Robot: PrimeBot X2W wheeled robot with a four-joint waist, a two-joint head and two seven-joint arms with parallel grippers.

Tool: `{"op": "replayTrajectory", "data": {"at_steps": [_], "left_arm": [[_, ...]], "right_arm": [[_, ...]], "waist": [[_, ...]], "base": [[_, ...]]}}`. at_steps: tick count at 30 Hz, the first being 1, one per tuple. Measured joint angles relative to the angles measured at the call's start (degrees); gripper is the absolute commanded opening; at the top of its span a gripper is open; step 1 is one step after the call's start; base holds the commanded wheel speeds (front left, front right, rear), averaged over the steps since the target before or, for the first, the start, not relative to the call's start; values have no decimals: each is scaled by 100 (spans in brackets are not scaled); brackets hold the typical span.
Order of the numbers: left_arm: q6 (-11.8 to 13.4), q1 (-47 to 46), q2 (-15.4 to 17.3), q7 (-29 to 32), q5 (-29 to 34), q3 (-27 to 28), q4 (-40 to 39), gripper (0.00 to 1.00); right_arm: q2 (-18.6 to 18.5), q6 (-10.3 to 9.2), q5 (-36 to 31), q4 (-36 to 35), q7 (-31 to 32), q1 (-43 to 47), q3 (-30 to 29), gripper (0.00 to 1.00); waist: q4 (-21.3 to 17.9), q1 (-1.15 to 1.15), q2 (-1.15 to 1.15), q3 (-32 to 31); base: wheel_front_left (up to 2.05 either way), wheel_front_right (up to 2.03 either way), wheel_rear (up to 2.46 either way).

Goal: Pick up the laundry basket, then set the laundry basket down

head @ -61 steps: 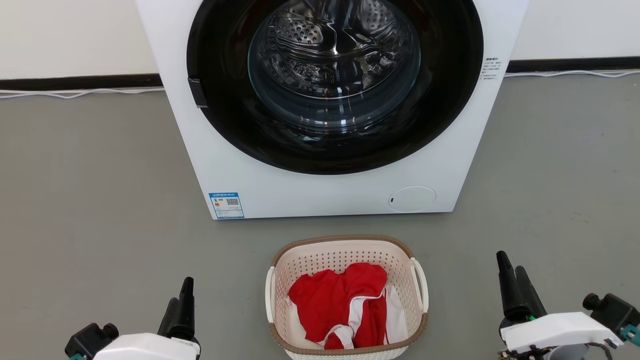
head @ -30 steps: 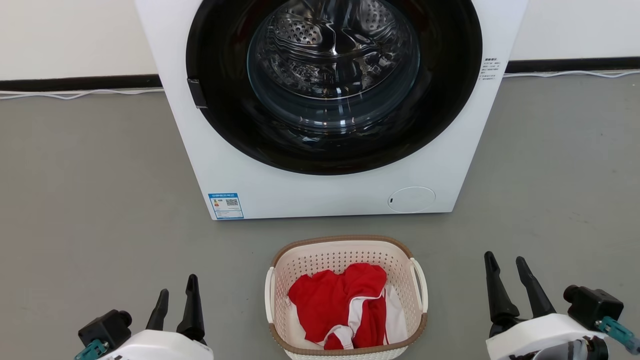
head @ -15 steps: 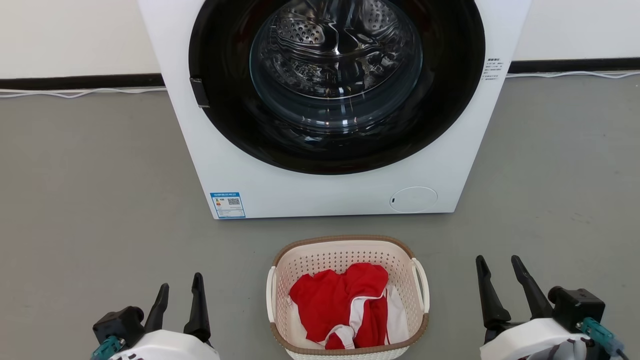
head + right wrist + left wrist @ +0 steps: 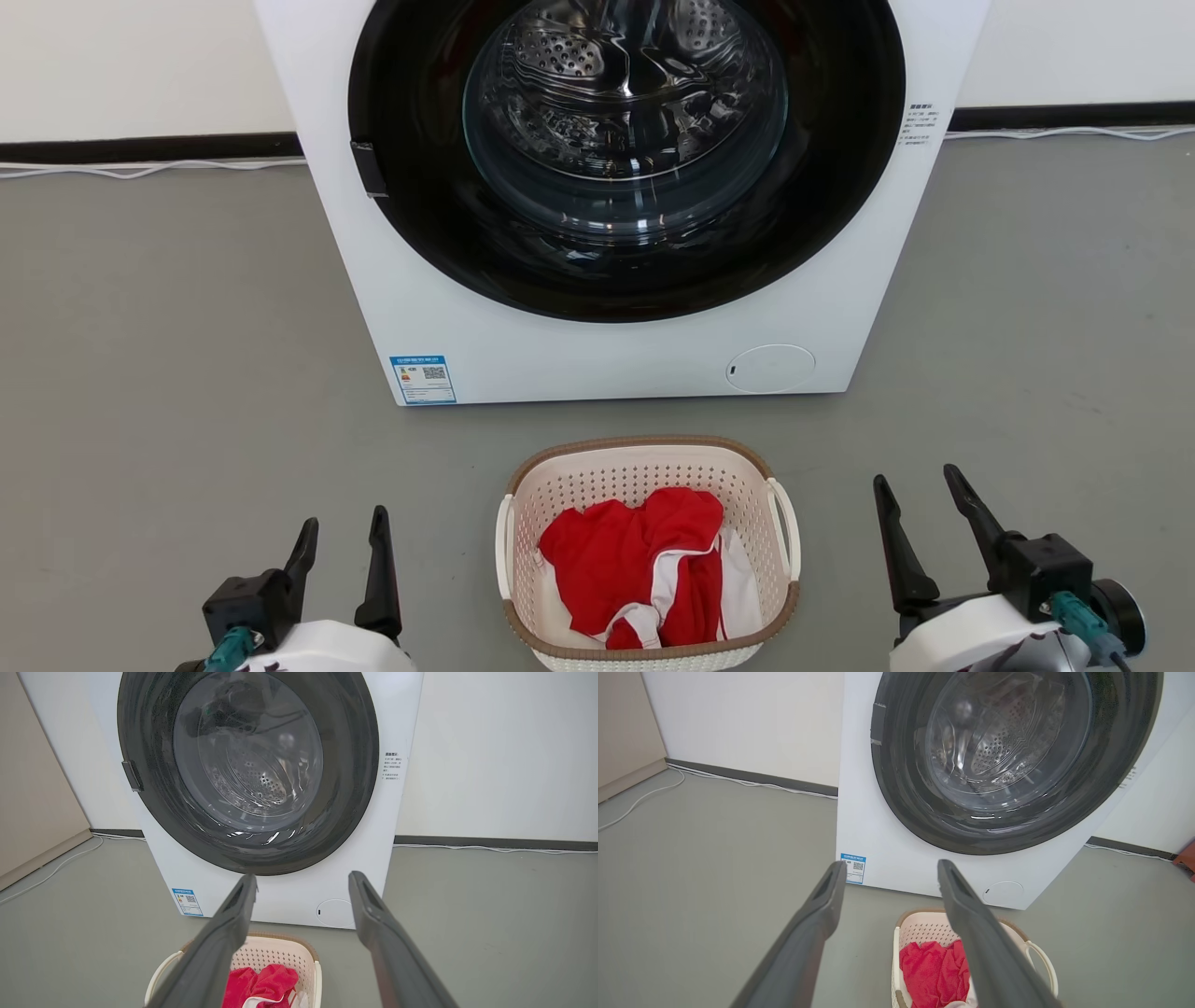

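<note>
L gripper (image 4: pixel 343 525) & R gripper (image 4: pixel 915 481) both spread wide, empty — flanking laundry basket (image 4: pixel 607 485), touching nothing.

left gripper (image 4: pixel 344 518): drawn in across the floor toward the laundry basket (image 4: pixel 642 441), closer to its left handle than two seconds ago, though not touching it.
left fingers (image 4: pixel 378 569): two seconds ago nearly one behind the other; now turned side by side with a clear gap.
left wrist block (image 4: pixel 250 597): swung up and inward, teal plug now below it.
right gripper (image 4: pixel 914 474): likewise drawn in toward the basket's right handle, not touching it.
right fingers (image 4: pixel 898 551): likewise turned side by side, still spread well apart.
right wrist block (image 4: pixel 1044 565): swung inward, now just behind the outer finger.
head camera: nudged slightly; washing machine (image 4: pixel 597 364) a touch higher in view, not itself moved.
</note>
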Motion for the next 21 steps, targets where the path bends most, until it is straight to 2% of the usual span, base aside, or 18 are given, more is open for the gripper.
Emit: {"op": "replayTrajectory", "data": {"at_steps": [9,21], "left_arm": [[73,0,7,-152,564,-45,7,100],[75,0,7,-166,601,-62,86,100]], "right_arm": [[3,2,-677,22,-154,0,-7,100],[10,5,-715,92,-154,-3,-37,100]], "waist": [[-16,0,0,28],[-16,0,0,36]], "base": [[0,0,0],[0,0,0]]}}
